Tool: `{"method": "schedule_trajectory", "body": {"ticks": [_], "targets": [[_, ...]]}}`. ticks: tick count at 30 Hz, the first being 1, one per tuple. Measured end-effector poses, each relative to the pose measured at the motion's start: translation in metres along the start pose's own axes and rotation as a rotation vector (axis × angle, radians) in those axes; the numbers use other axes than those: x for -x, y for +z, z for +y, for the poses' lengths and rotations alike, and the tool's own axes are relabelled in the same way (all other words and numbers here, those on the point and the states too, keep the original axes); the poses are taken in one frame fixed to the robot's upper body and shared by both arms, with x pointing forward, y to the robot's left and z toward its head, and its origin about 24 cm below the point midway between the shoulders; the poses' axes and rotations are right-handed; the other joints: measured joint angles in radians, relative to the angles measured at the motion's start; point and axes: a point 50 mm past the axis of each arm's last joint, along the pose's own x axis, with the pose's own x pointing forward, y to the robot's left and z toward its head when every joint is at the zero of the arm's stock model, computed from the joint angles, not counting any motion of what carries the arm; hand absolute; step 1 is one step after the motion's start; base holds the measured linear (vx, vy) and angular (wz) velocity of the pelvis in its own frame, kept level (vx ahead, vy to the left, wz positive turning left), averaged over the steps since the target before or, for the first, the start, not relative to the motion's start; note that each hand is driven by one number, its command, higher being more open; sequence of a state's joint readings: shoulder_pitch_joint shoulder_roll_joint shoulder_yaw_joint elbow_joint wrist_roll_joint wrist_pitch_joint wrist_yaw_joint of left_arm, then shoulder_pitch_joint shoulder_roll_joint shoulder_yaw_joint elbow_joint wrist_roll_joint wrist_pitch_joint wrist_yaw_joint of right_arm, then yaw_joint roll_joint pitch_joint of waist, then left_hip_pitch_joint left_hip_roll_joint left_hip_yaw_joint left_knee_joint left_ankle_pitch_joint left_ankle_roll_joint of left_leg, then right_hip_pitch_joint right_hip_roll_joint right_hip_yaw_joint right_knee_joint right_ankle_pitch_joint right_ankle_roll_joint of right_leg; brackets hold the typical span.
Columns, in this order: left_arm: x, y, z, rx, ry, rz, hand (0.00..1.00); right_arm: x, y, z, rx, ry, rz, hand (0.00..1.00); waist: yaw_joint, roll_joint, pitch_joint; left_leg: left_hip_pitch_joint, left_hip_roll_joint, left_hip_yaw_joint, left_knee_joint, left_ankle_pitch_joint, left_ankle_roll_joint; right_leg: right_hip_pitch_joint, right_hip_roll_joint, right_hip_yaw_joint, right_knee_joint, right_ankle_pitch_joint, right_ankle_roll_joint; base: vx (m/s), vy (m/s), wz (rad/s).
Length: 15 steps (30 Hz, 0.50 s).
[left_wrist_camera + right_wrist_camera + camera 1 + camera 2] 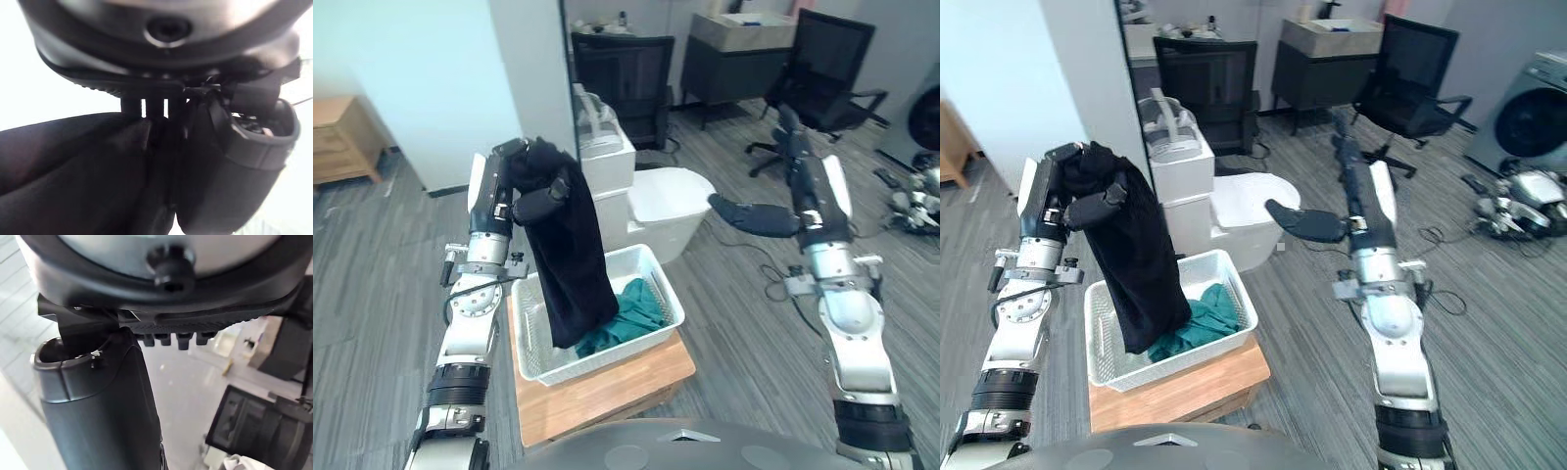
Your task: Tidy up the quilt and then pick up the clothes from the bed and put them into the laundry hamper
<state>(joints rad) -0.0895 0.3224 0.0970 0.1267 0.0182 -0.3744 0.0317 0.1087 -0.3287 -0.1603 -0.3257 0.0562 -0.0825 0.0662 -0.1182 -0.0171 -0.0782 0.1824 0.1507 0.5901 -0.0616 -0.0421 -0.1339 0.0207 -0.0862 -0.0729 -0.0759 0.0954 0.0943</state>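
Observation:
My left hand [530, 186] is raised above the white laundry hamper [671, 294] and shut on a black garment [570, 264], which hangs straight down with its lower end inside the hamper. The left wrist view shows the fingers and thumb [234, 161] curled round the black garment [73, 166]. A teal garment [631, 308] lies in the hamper beside the black one. The hamper rests on a low wooden stand [607, 387]. My right hand [754, 217] is held out flat and open at the right, apart from the hamper, with nothing in it.
A white toilet [661, 201] stands right behind the hamper. Black office chairs [827, 73] and a dark desk [734, 54] are at the back. A white wall corner [524, 69] rises at the left, with a wooden cabinet [342, 137] beyond. Grey floor lies open on both sides.

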Motion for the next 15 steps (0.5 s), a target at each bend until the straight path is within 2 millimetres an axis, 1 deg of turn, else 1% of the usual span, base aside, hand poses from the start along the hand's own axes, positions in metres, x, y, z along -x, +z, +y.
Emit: {"method": "schedule_trajectory", "body": {"ticks": [2,3,4,6,7,8,9,10,11,12,13,14,15], "targets": [[0.003,-0.014,-0.002,-0.059,-0.013,0.078,0.00,0.016,-0.010,-0.009,-0.160,-0.019,0.049,1.00,-0.023,0.011,0.000,0.000,0.012,0.035,0.036,-0.025,-0.007,-0.004,0.007,0.027,0.000,0.000,0.000,0.01,-0.029,-0.38],[0.004,-0.018,-0.004,-0.068,-0.019,0.098,0.00,0.020,-0.013,-0.011,-0.192,-0.028,0.061,1.00,-0.030,0.015,0.000,0.000,0.014,0.040,0.043,-0.029,-0.010,-0.004,0.009,0.030,0.000,0.000,0.000,0.01,-0.029,-0.25],[0.006,-0.024,-0.006,-0.059,-0.023,0.132,0.00,0.028,-0.017,-0.013,-0.243,-0.039,0.081,1.00,-0.037,0.022,-0.002,0.001,0.017,0.049,0.048,-0.036,-0.011,-0.006,0.011,0.036,0.000,0.000,0.000,0.00,-0.025,-0.24],[0.008,-0.041,-0.015,-0.015,-0.016,0.237,0.00,0.052,-0.031,-0.018,-0.348,-0.089,0.146,1.00,-0.051,0.036,-0.001,0.000,0.021,0.069,0.059,-0.048,-0.014,-0.014,0.015,0.054,0.000,0.000,0.000,-0.02,-0.021,-0.26],[0.010,-0.045,-0.019,-0.002,-0.022,0.265,0.00,0.058,-0.035,-0.018,-0.370,-0.102,0.166,1.00,-0.055,0.039,-0.001,0.000,0.021,0.075,0.059,-0.049,-0.014,-0.016,0.016,0.057,0.000,0.000,0.000,-0.04,-0.017,-0.21],[0.014,-0.051,-0.026,0.021,-0.036,0.309,0.00,0.068,-0.041,-0.019,-0.393,-0.119,0.197,1.00,-0.056,0.042,0.000,0.001,0.021,0.083,0.059,-0.051,-0.014,-0.020,0.017,0.065,0.000,0.000,0.000,-0.05,-0.016,-0.24],[0.024,-0.063,-0.041,0.069,-0.055,0.393,0.00,0.081,-0.051,-0.017,-0.416,-0.137,0.250,1.00,-0.060,0.044,0.002,0.004,0.022,0.095,0.061,-0.057,-0.016,-0.023,0.019,0.078,0.000,0.000,0.000,-0.05,-0.016,-0.22],[0.029,-0.067,-0.047,0.089,-0.062,0.428,0.00,0.084,-0.054,-0.015,-0.426,-0.140,0.267,1.00,-0.066,0.046,0.003,0.004,0.022,0.098,0.062,-0.059,-0.017,-0.023,0.019,0.079,0.000,0.000,0.000,-0.05,-0.014,-0.17],[0.038,-0.073,-0.058,0.117,-0.077,0.481,0.00,0.089,-0.057,-0.012,-0.443,-0.142,0.285,1.00,-0.075,0.047,0.004,0.005,0.023,0.100,0.065,-0.063,-0.016,-0.023,0.019,0.081,0.000,0.000,0.000,-0.06,-0.020,-0.12],[0.055,-0.081,-0.076,0.156,-0.119,0.554,0.00,0.095,-0.060,-0.007,-0.470,-0.150,0.302,1.00,-0.080,0.048,0.007,0.005,0.028,0.109,0.079,-0.074,-0.018,-0.023,0.021,0.089,0.000,0.000,0.000,-0.06,-0.019,-0.15],[0.063,-0.082,-0.083,0.168,-0.137,0.579,0.00,0.096,-0.060,-0.004,-0.481,-0.153,0.307,1.00,-0.081,0.048,0.008,0.006,0.030,0.114,0.084,-0.077,-0.018,-0.023,0.022,0.093,0.000,0.000,0.000,-0.07,-0.024,-0.19],[0.076,-0.084,-0.097,0.189,-0.176,0.619,0.00,0.099,-0.062,0.001,-0.503,-0.157,0.317,1.00,-0.082,0.047,0.010,0.006,0.034,0.120,0.095,-0.085,-0.019,-0.023,0.024,0.098,0.000,0.000,0.000,-0.05,-0.018,-0.13],[0.081,-0.084,-0.104,0.197,-0.195,0.636,0.00,0.100,-0.062,0.004,-0.511,-0.157,0.322,1.00,-0.081,0.047,0.010,0.006,0.035,0.122,0.097,-0.087,-0.020,-0.023,0.024,0.100,0.000,0.000,0.000,-0.06,-0.026,-0.08]]}}
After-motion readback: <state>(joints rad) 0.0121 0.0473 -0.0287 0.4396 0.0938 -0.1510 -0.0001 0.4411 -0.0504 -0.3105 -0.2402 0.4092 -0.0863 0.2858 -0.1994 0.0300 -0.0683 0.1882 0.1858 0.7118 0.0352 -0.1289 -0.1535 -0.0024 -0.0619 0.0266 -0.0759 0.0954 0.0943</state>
